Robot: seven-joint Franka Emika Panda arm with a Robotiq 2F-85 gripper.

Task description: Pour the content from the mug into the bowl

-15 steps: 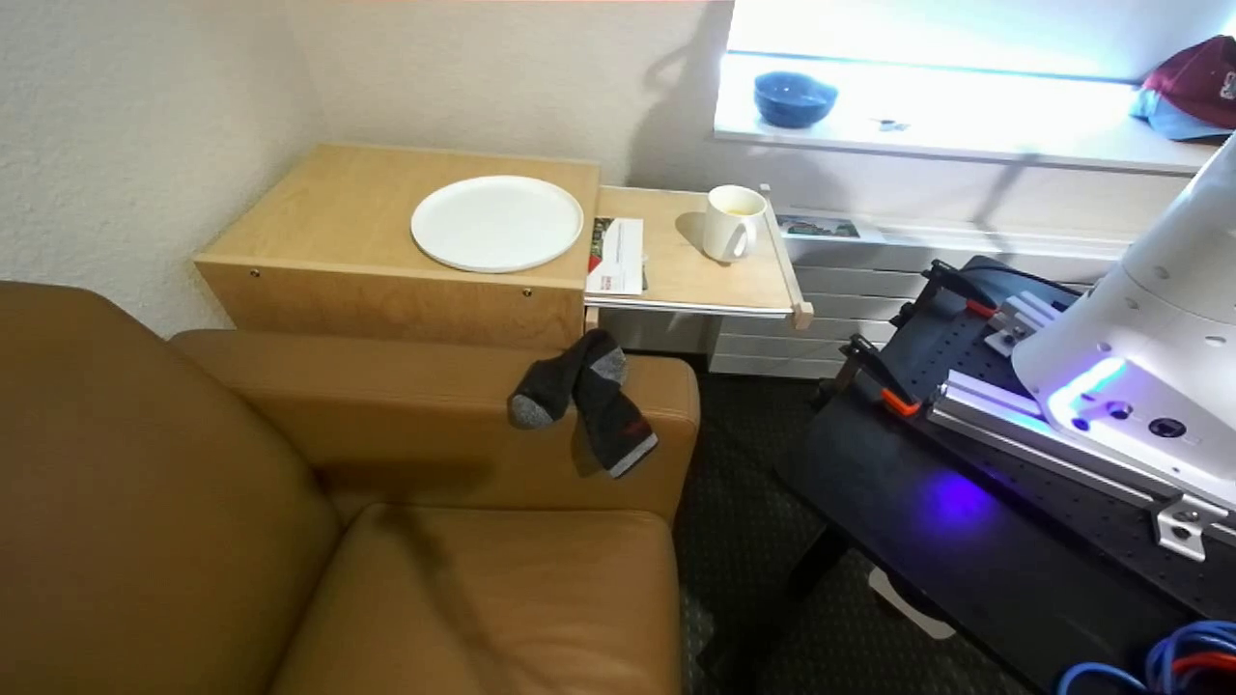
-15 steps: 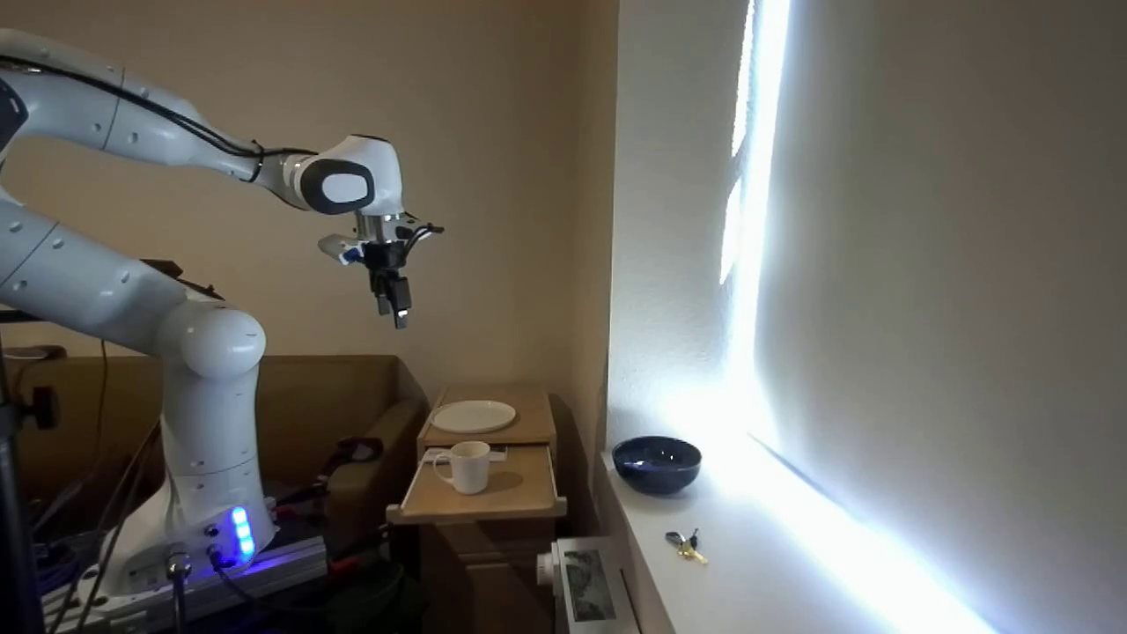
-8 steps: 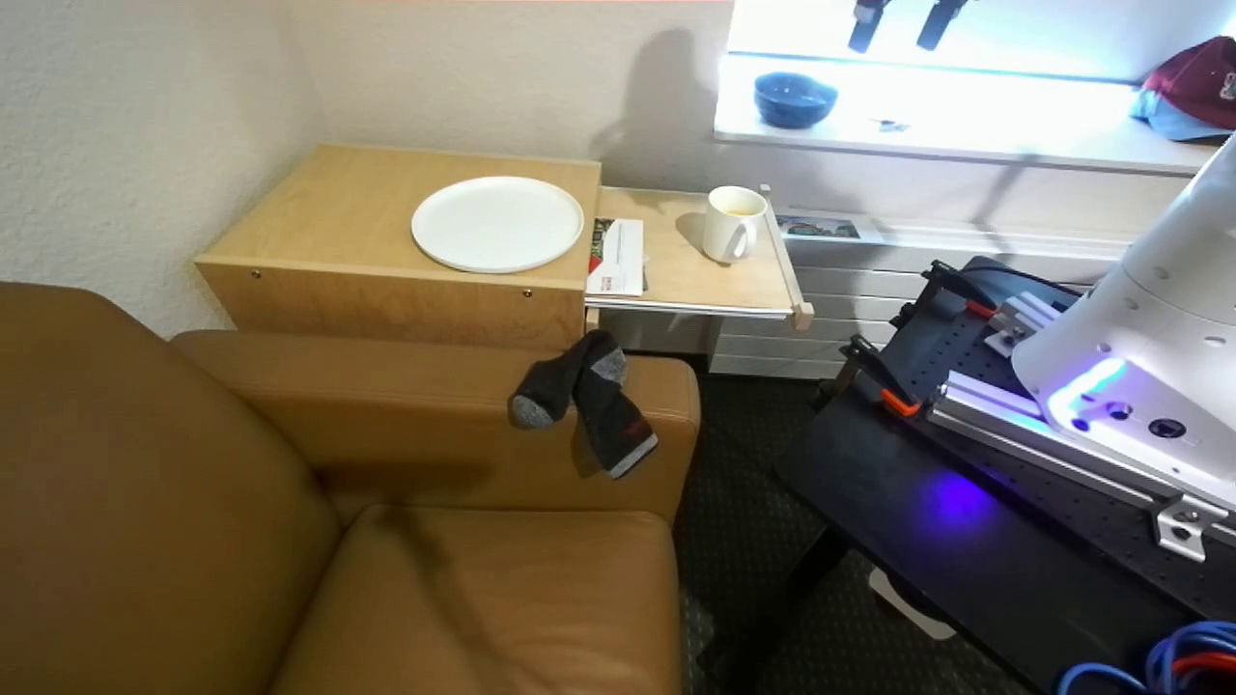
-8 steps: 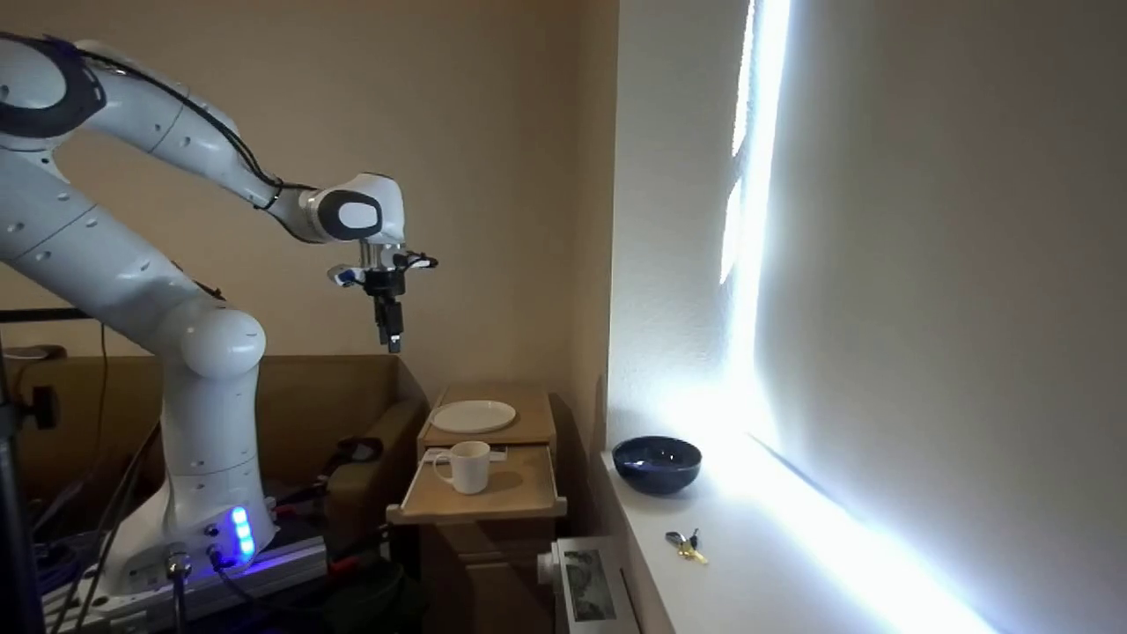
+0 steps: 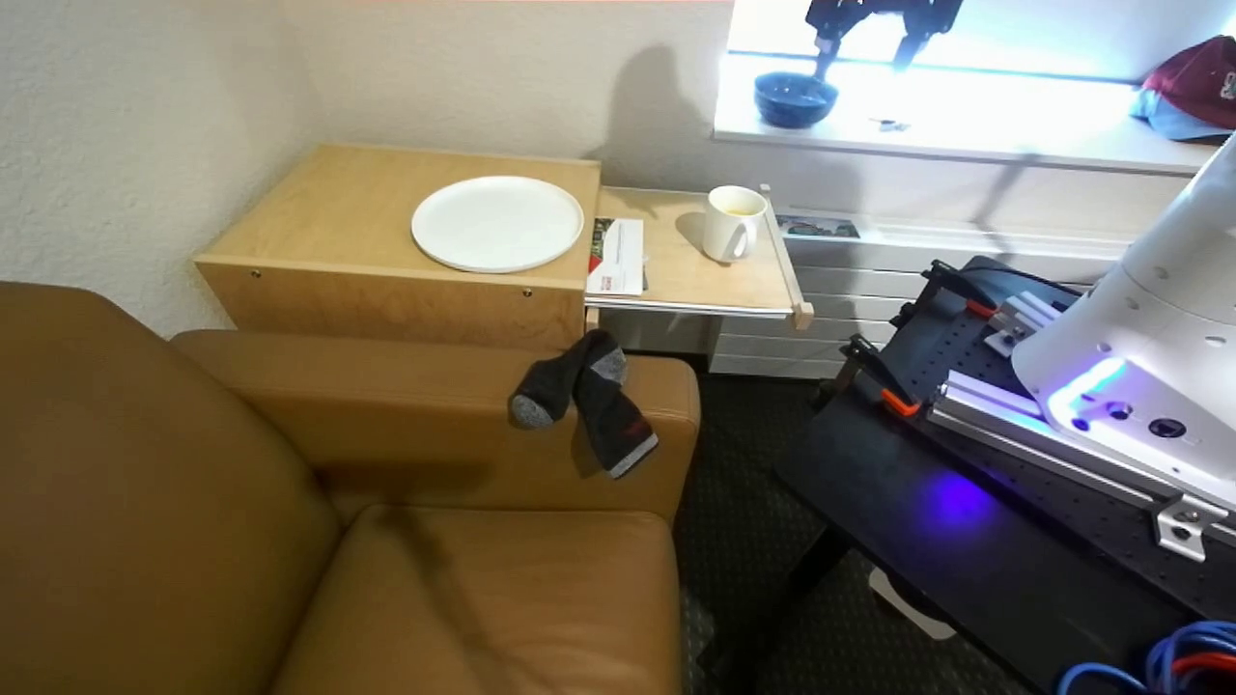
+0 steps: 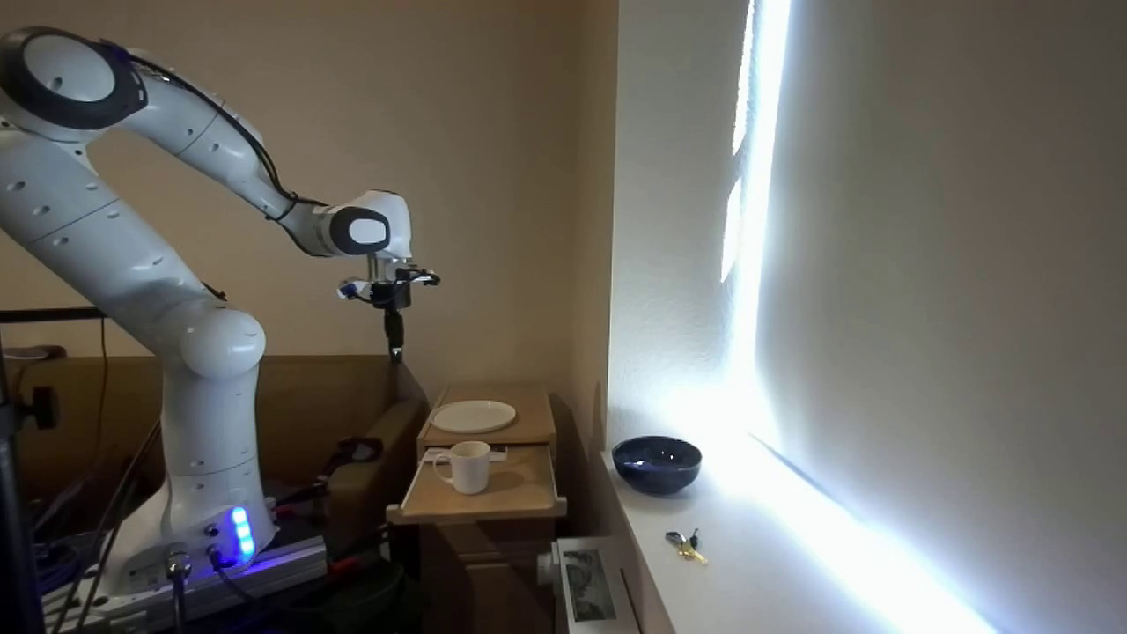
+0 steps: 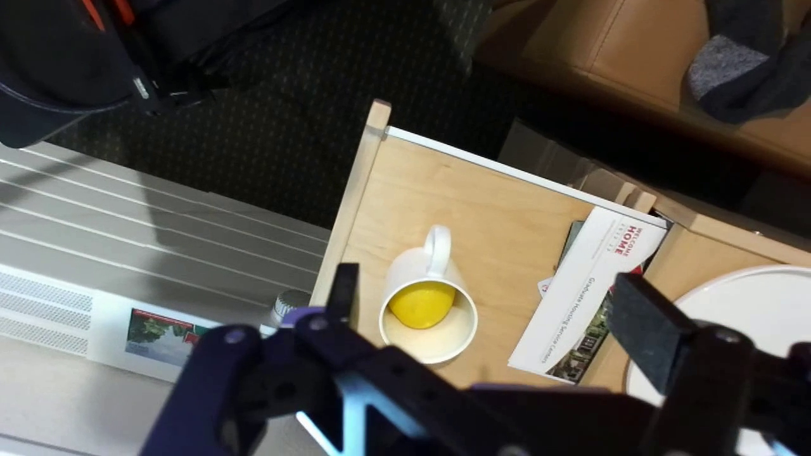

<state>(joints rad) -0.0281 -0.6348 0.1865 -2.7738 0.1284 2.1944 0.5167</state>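
The white mug [image 5: 722,230] stands upright on the pulled-out wooden shelf, its handle on the side. It also shows in an exterior view [image 6: 473,469] and in the wrist view [image 7: 407,268], with yellow content [image 7: 423,305] inside. The blue bowl [image 5: 794,104] rests on the windowsill, also seen dark in an exterior view [image 6: 657,468]; it is out of the wrist view. My gripper [image 7: 491,294] is open and empty, pointing down, well above the shelf, its fingers wide apart. It shows in both exterior views [image 5: 862,69] [image 6: 395,357], touching neither mug nor bowl.
A flat white plate [image 5: 497,224] lies on the wooden cabinet [image 5: 367,203]. Leaflets [image 5: 618,259] lie on the shelf [image 5: 676,280] beside the mug. Keys [image 6: 686,546] lie on the sill near the bowl. A sofa [image 5: 435,386] with socks [image 5: 594,396] stands close by.
My gripper has come down and entered the exterior view by the window. It has turned somewhat and stays open. The mug and bowl have not moved.
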